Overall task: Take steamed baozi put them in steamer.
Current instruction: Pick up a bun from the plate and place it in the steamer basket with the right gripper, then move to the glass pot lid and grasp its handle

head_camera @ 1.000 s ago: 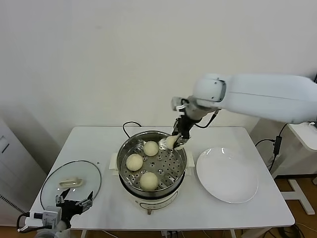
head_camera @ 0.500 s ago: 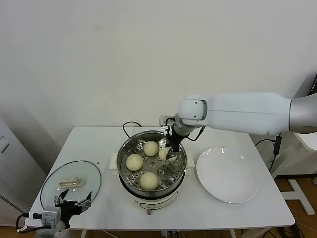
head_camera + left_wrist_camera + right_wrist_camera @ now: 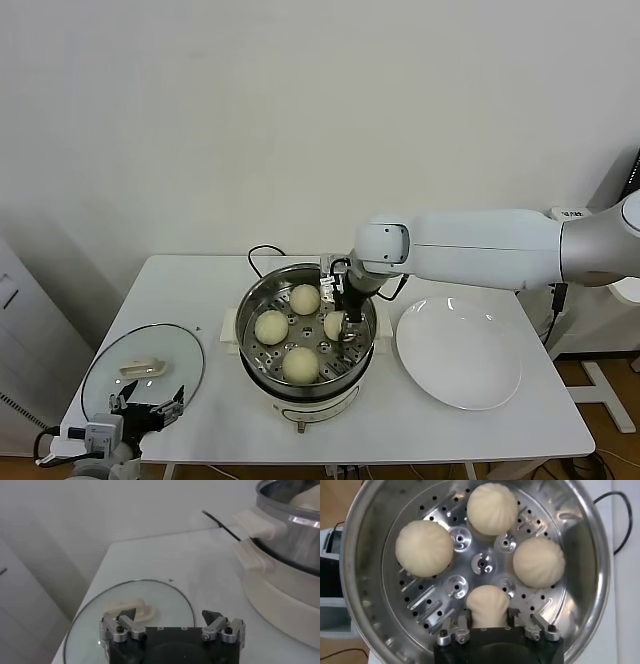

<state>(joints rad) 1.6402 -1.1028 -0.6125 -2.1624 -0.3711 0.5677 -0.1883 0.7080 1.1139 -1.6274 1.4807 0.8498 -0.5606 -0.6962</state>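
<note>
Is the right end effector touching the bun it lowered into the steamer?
Touching. The right wrist view shows the right end effector with its fingers loosely against both sides of the bun, low inside the steamer.

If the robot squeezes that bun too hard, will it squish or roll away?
Probably squish a little: the baozi in the right gripper looks soft and doughy. It is round, so it might roll, but the steamer wall would likely stop it. It seems light.
</note>
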